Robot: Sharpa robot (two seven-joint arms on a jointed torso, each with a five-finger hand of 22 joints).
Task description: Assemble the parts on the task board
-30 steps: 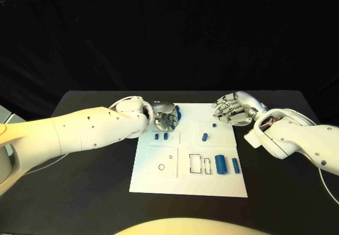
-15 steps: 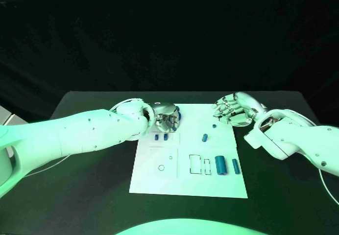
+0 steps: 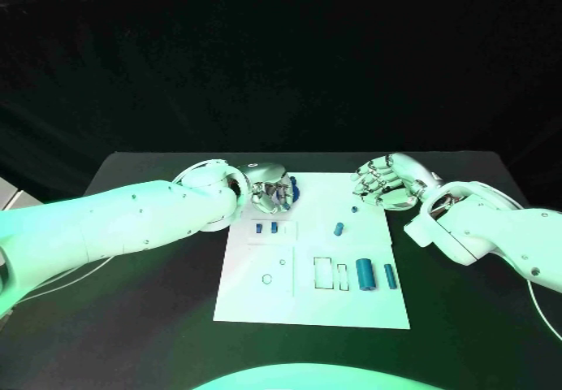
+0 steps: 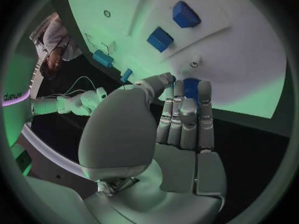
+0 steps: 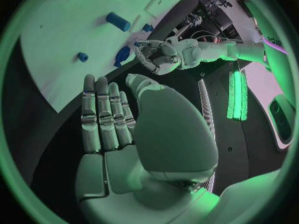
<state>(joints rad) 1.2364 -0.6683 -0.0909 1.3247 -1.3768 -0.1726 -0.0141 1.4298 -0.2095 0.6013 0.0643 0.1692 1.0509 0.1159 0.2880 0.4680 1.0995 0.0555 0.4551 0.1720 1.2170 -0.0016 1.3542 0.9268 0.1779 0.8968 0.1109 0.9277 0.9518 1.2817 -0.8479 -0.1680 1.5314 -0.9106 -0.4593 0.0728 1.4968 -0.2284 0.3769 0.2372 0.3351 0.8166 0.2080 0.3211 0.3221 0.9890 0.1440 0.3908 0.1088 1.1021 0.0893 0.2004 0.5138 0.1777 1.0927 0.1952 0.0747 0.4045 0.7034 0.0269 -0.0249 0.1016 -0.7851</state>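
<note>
**Left hand over a far-edge part: a loose hold is the risk**

The left hand hangs over the far edge of the task board, its fingers reaching down around a round blue part there. Whether the part is actually pinched I cannot tell, since the fingers cover most of it. If they close off-centre, the part could roll out or slip off the board's far edge onto the black table.

Just beside that hand, two small blue blocks stand in the board; a sweep of the fingers on lifting could knock them.

The right hand hovers released, fingers apart, grasping nothing, by the board's far right corner. Near it lie a small blue peg and another blue piece; further toward the robot lie two blue cylinders, well apart from either hand.
</note>
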